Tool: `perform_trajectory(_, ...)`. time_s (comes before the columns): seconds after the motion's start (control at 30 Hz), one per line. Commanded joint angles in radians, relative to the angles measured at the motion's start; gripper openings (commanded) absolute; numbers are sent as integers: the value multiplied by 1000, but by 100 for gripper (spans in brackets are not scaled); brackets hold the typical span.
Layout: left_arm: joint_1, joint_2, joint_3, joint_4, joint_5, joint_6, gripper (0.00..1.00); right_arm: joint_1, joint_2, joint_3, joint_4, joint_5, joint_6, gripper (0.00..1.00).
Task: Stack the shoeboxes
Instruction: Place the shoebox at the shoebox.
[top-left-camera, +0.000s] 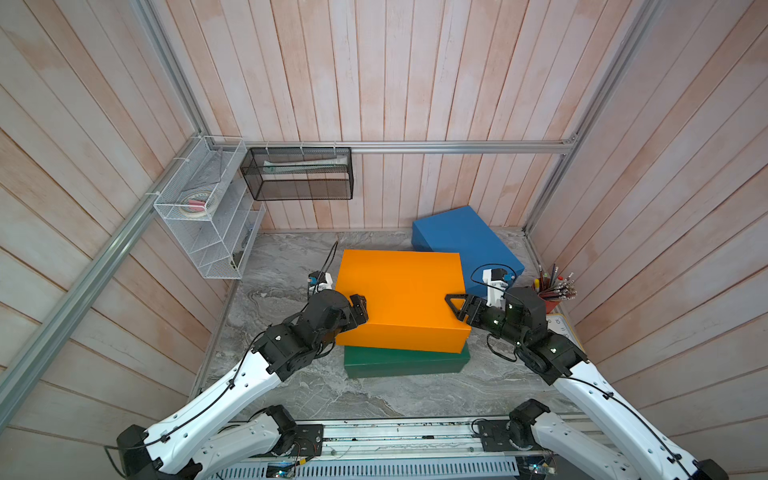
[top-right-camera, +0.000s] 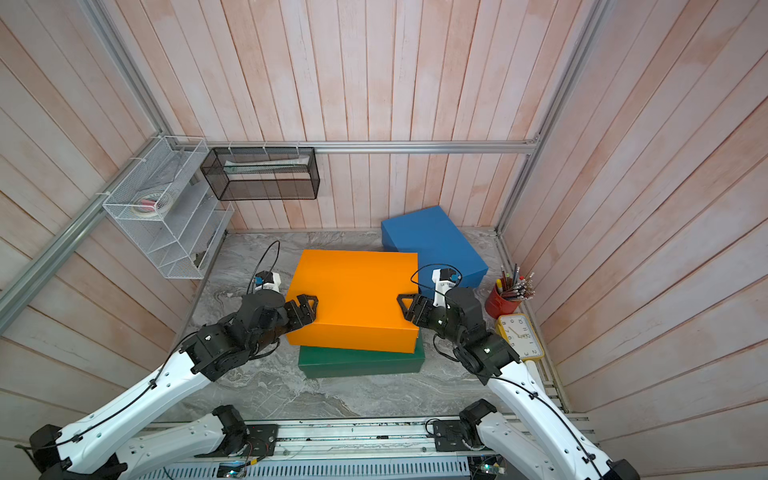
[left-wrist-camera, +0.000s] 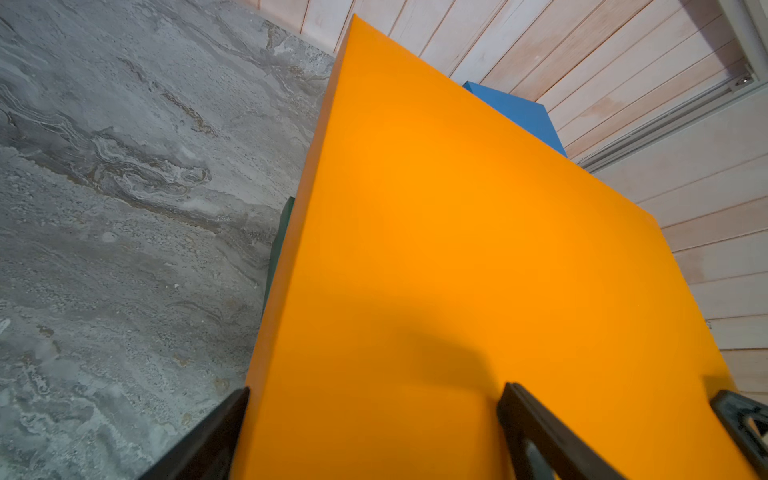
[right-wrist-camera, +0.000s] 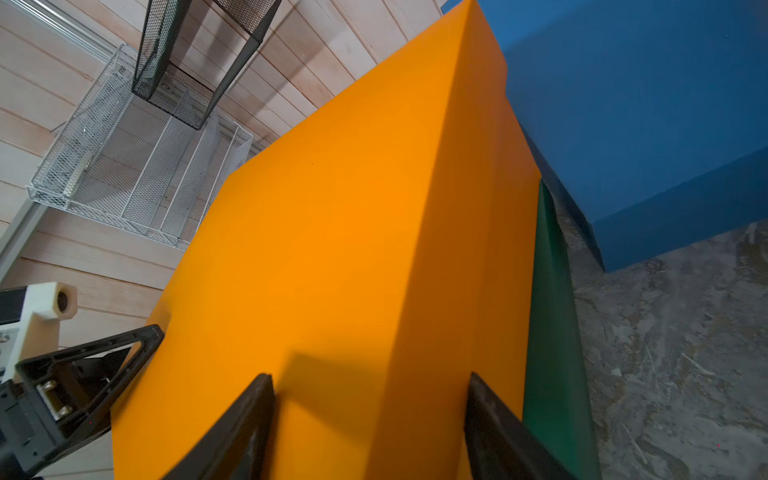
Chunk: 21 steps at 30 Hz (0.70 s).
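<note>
Shoeboxes on a grey marbled table (top-left-camera: 282, 270) inside a wood-panelled booth, seen from above. At the centre, the orange shoebox (top-left-camera: 401, 299) sits on top of the dark green shoebox (top-left-camera: 405, 363), turned slightly askew, so a strip of green shows along its 6 o'clock side. The blue shoebox (top-left-camera: 457, 232) stands on the table at 1 o'clock from the orange one, just beside its far corner and angled toward the back wall. The left gripper (top-right-camera: 305, 308) meets the orange box at its 9 o'clock edge. Its claw is spread wide across that top edge: the left wrist view shows one finger (left-wrist-camera: 540, 432) over the lid and the other finger (left-wrist-camera: 216, 432) down beside the side wall. The right gripper (top-left-camera: 455, 309) mirrors this at the 3 o'clock edge, its claw also well apart, with one finger (right-wrist-camera: 241, 428) over the lid and one finger (right-wrist-camera: 494, 419) against the side wall, above the green box. Whether either claw presses on the box cannot be told. A white wire rack (top-left-camera: 203, 212) hangs at 10 o'clock and a black mesh basket (top-left-camera: 299, 174) at 11 o'clock on the walls. A red cup of pencils (top-right-camera: 500, 305) and a yellow clock (top-right-camera: 521, 336) lie beyond the right gripper, at 3 to 4 o'clock.
</note>
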<state>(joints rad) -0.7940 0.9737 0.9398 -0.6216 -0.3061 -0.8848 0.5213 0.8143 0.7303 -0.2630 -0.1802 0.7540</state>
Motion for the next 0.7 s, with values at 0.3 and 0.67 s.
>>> perform_trajectory(0.3, -239, 82, 90, 116, 305, -11, 93, 86, -10, 30, -19, -194, -84, 71)
perform_trajectory(0.67, -371, 123, 102, 101, 225, -41, 93, 31, -39, 56, -96, -163, -172, 73)
